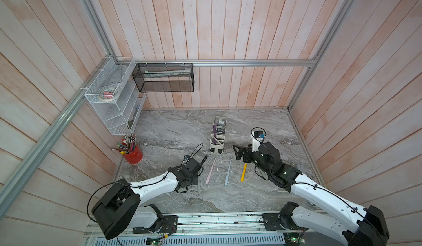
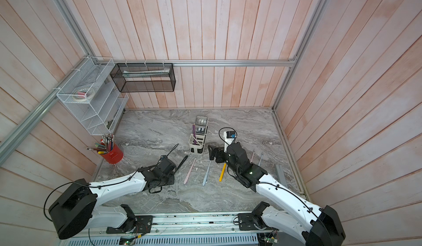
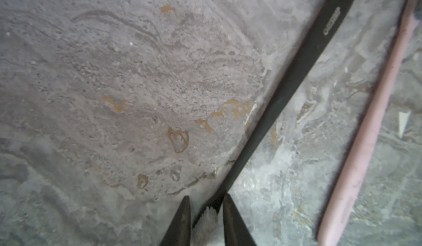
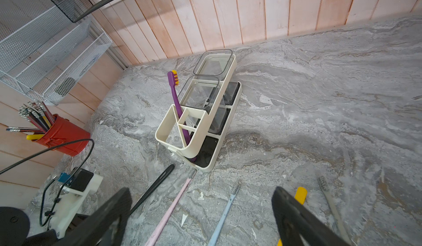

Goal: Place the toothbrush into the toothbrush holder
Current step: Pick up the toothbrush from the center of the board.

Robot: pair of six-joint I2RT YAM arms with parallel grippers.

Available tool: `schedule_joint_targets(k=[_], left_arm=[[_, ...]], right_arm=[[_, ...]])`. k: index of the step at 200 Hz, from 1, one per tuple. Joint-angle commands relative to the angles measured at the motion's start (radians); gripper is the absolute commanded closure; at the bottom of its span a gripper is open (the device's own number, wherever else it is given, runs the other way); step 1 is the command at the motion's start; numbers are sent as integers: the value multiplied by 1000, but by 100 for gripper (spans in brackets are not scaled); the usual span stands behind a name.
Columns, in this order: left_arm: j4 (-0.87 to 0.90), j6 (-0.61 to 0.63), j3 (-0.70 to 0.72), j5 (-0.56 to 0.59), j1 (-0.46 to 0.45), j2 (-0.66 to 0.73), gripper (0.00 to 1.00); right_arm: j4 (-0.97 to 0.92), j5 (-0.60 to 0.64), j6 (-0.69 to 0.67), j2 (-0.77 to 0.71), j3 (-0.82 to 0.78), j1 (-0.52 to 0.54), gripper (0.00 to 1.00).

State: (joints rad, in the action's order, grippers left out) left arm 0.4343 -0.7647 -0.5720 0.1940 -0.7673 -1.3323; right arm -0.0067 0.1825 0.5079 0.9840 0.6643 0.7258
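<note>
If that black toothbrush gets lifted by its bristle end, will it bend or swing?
Probably stiff: the black toothbrush looks straight and solid. With the left end effector flanking its bristle end, the long handle might pivot downward. Its flat handle seems unlikely to roll.

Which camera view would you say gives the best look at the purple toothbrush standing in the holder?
The right wrist view: the purple toothbrush shows clearly, leaning in the toothbrush holder, bristles up. In both top views it is a thin purple strip. The left wrist view misses it.

Black toothbrush [image 3: 285, 91] lies flat near the upright, cream, multi-compartment toothbrush holder [image 4: 198, 139].
</note>
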Motion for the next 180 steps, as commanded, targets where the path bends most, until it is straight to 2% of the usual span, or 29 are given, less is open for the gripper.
schedule_joint_targets(k=[1,105,125,156,180], left_arm=[[79,-19,26,-33,-18,-15,74],[92,-24,0,-34,-30,-114,73],[101,-22,-5,-34,-32,-125,82],[151,-33,-30,-26,-55,-133,82],[170,-36,-37,-17,-67,-134,78]], right_arm=[[-15,8,4,-19,13,6,2],[-22,11,7,-32,8,6,2],[-19,12,7,-36,4,6,2],[-24,11,9,-41,5,6,2],[-21,10,11,-48,1,6,2]])
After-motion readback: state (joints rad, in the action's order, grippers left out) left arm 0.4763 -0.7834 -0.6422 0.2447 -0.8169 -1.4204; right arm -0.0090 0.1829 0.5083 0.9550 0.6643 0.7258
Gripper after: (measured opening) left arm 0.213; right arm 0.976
